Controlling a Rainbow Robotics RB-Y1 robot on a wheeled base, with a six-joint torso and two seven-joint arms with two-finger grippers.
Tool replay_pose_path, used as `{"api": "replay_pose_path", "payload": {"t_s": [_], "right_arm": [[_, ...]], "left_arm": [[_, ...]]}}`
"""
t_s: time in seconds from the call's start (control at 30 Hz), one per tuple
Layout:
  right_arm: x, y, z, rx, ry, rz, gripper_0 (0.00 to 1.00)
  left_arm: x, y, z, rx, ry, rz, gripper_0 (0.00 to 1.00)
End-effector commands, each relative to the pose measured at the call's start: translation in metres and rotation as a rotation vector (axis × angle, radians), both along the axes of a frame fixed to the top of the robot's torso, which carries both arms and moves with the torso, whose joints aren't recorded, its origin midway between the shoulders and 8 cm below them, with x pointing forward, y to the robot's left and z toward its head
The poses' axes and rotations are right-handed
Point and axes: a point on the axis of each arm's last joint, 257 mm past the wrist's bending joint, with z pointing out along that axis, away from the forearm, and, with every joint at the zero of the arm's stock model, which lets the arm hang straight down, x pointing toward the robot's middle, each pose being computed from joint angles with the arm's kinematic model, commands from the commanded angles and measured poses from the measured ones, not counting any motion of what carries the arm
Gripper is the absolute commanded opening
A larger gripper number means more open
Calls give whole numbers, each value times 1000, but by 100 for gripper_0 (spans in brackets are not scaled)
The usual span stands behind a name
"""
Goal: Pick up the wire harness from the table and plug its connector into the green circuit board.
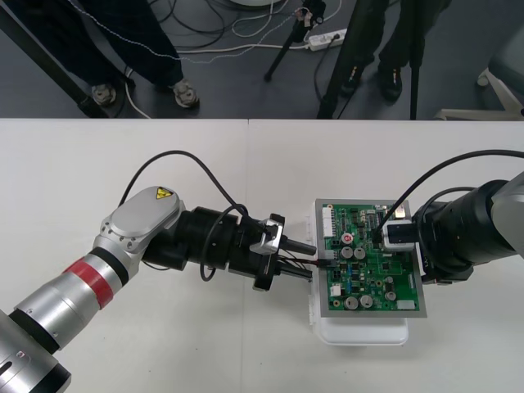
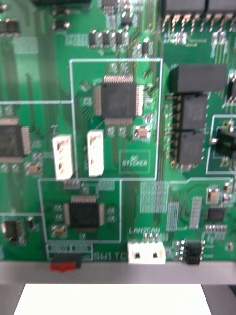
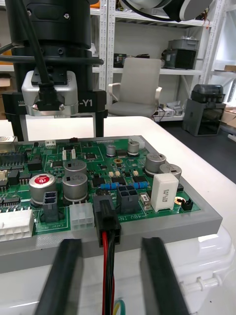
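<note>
The green circuit board (image 1: 372, 274) lies on its white base (image 1: 360, 332) right of the table's middle. In the left wrist view the harness's black plug (image 3: 107, 224) sits in a socket at the board's (image 3: 123, 170) near edge. Its red and black wires (image 3: 108, 275) run back between my left gripper's (image 3: 110, 283) two fingers, which stand apart from them, open. From above, the left gripper (image 1: 309, 260) is at the board's left edge by the red wire (image 1: 313, 263). My right gripper (image 1: 383, 234) points down just beyond the board's right edge, its fingers (image 3: 101, 123) spread with nothing between them.
The right wrist camera looks straight down on the board (image 2: 123, 147), with chips and small white connectors (image 2: 146, 252). Tall capacitors (image 3: 76, 179) and a white block (image 3: 163, 192) stand close behind the plug. Bare table (image 1: 164, 147) lies left of and behind the board.
</note>
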Motion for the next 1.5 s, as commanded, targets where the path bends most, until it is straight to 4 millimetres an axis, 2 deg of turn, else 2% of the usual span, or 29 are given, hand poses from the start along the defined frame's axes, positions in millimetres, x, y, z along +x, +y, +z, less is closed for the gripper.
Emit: {"api": "replay_pose_path", "payload": {"t_s": [0.03, 0.33, 0.47, 0.63, 0.8, 0.93, 1.1, 1.2, 1.33, 1.5], "right_arm": [[7, -21, 28, -3, -42, 13, 100], [-1, -59, 59, 83, -54, -54, 100], [-4, -67, 68, 107, -63, -61, 100], [-8, -74, 82, 126, -87, -14, 100], [-17, -81, 102, 179, -113, 25, 100], [-35, -70, 119, 303, -101, 40, 100], [-57, -55, 127, 415, -56, 59, 100], [-62, -46, 136, 475, -59, 68, 100], [-58, -35, 151, 552, -103, 85, 100], [-58, -21, 171, 664, -147, 95, 100]], "left_arm": [[7, 8, 5, 1, 27, 37, 100], [23, 48, 4, 4, 43, 100, 100], [26, 65, 4, 10, 48, 112, 100], [31, 95, 1, 33, 55, 139, 100], [34, 131, 6, 65, 33, 158, 100], [28, 160, 6, 120, 12, 164, 100], [17, 193, 5, 184, -4, 172, 100], [10, 212, 9, 221, -14, 174, 100], [-1, 234, 19, 272, -8, 182, 100], [-12, 249, 36, 320, 8, 197, 100]]}}
